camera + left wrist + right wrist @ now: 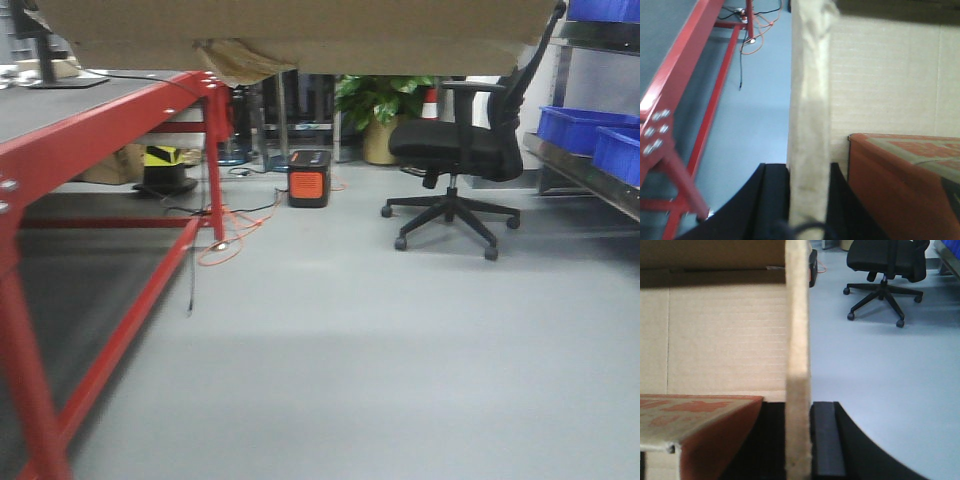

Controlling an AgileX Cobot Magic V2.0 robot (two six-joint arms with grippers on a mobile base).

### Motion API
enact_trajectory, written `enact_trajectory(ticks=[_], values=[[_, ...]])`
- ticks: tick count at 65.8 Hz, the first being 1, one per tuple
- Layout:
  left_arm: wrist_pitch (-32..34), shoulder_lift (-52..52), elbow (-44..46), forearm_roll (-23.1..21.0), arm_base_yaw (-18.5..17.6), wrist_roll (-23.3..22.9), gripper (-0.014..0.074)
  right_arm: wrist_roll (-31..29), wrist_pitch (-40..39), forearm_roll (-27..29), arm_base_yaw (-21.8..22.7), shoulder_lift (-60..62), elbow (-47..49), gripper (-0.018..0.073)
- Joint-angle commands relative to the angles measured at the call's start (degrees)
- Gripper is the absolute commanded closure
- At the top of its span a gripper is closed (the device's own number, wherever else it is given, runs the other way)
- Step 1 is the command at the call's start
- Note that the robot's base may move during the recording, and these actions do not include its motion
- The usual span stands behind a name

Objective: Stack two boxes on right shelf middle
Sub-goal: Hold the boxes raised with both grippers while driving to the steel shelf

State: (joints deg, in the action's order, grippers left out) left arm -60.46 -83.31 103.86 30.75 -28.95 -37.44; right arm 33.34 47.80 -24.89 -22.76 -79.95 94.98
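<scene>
A tan cardboard box [300,30] hangs across the top of the front view, torn tape [235,62] dangling from its underside. My left gripper [809,172] is shut on the box's left wall [810,90], one black finger [775,192] on each side. My right gripper [797,410] is shut on the right wall [797,315] the same way. An orange printed carton [890,185] [700,422] lies inside the box. The shelf on the right [590,182] shows as a steel tier at the frame edge, well away from the box.
Blue bins [585,125] sit on the shelf tier. A black office chair [460,150] stands in front of it. A red-framed table [100,130] runs along the left. An orange-black device [308,185], floor cables [225,240] and a plant [375,100] lie farther back.
</scene>
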Motion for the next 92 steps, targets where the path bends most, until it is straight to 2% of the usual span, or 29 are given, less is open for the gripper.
enact_trajectory(ticks=[1,92], values=[[1.6,0.8,0.9,1.0,0.2,-0.8,0.0708,0.2,-2.5,-2.0,0.3,1.0,1.0,0.0713],[1.6,0.8,0.9,1.0,0.2,-0.8,0.0708,0.2,-3.6,-2.0,0.3,1.0,1.0,0.0713]])
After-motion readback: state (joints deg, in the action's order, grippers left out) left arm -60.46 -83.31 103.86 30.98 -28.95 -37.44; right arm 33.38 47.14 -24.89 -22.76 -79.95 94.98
